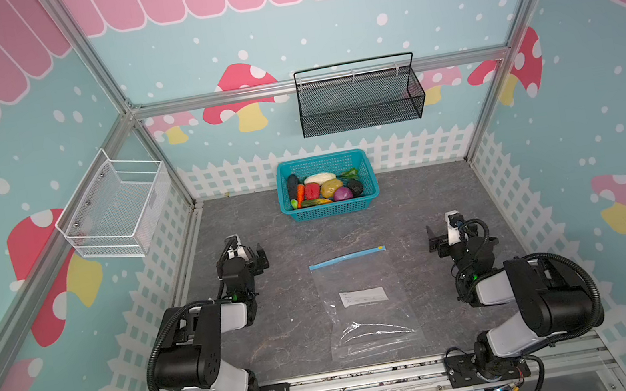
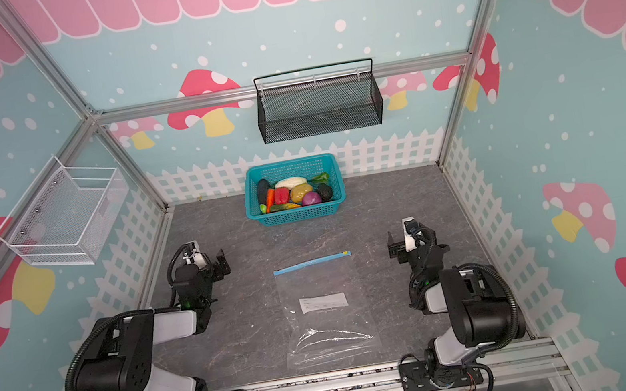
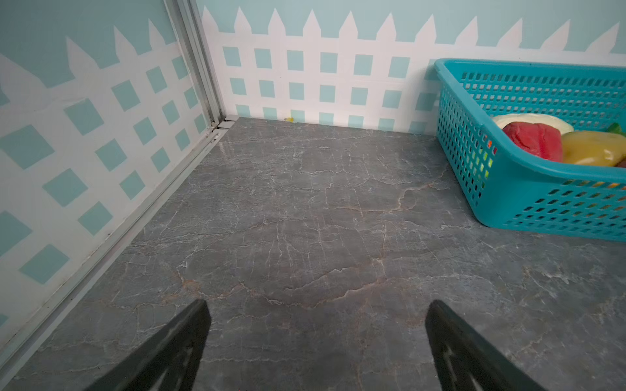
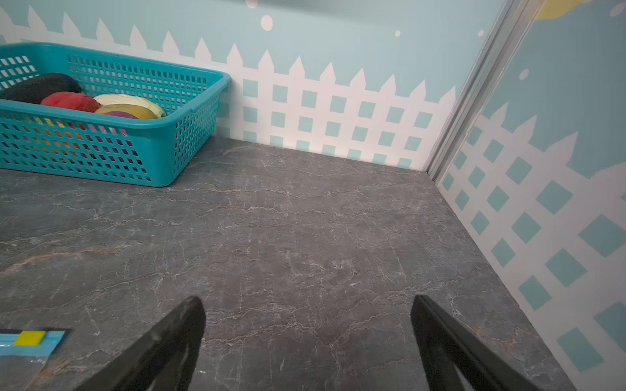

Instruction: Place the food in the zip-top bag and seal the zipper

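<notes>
Clear zip-top bag (image 1: 357, 278): shiny, crinkly plastic. White label (image 1: 363, 296): matt paper. Teal basket (image 1: 330, 210): smooth plastic, full of holes. Toy food (image 1: 330, 188): smooth, bit shiny. Grey counter (image 1: 272, 328): stone look, matt, thin crack lines. Black rack (image 1: 360, 102), white rack (image 1: 116, 211): metal mesh.

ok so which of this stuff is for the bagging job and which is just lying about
For the job: toy vegetables, zip-top bag, blue zipper.
Just there: teal basket holding them, black mesh basket, white wire basket, both wall-hung.
</notes>
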`<state>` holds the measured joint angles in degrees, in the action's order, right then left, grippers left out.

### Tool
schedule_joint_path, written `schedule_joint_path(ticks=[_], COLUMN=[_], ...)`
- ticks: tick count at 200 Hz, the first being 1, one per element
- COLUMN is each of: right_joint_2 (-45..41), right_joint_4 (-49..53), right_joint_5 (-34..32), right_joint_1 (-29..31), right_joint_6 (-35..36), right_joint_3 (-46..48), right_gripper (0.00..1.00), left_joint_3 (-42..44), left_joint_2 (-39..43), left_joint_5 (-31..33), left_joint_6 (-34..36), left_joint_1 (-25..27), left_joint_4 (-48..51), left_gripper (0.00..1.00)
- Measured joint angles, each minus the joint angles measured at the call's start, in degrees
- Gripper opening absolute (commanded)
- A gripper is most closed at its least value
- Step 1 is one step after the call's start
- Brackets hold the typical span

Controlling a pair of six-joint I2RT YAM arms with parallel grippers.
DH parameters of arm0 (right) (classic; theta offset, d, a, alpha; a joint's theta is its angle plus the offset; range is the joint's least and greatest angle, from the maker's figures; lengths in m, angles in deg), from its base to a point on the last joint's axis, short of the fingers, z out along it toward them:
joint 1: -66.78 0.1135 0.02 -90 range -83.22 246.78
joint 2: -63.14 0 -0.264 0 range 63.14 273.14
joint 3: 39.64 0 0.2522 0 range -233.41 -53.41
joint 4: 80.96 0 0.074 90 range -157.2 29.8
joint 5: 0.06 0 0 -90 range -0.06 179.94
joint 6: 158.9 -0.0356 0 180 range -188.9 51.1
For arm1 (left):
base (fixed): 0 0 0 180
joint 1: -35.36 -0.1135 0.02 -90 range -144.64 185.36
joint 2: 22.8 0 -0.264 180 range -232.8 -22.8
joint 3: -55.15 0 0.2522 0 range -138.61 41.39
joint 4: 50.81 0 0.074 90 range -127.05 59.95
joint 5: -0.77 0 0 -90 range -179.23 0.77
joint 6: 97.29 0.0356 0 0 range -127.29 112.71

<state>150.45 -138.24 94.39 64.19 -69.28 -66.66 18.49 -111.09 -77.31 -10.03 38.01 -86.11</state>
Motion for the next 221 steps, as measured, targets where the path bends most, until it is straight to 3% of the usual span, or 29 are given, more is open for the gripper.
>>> schedule_joint_path(ticks=[221], right_joint_2=[0.0], right_joint_4=[-0.1], right_joint_5=[1.2], right_joint_1=[0.0], right_joint_6=[0.2], right_joint_3=[0.2], right_gripper=[0.98], left_joint_3=[0.0], left_joint_2=[0.0], left_joint_5=[0.0], left_joint_6=[0.0], left_joint_1=[0.0], left_joint_4=[0.0], left_gripper=[1.0])
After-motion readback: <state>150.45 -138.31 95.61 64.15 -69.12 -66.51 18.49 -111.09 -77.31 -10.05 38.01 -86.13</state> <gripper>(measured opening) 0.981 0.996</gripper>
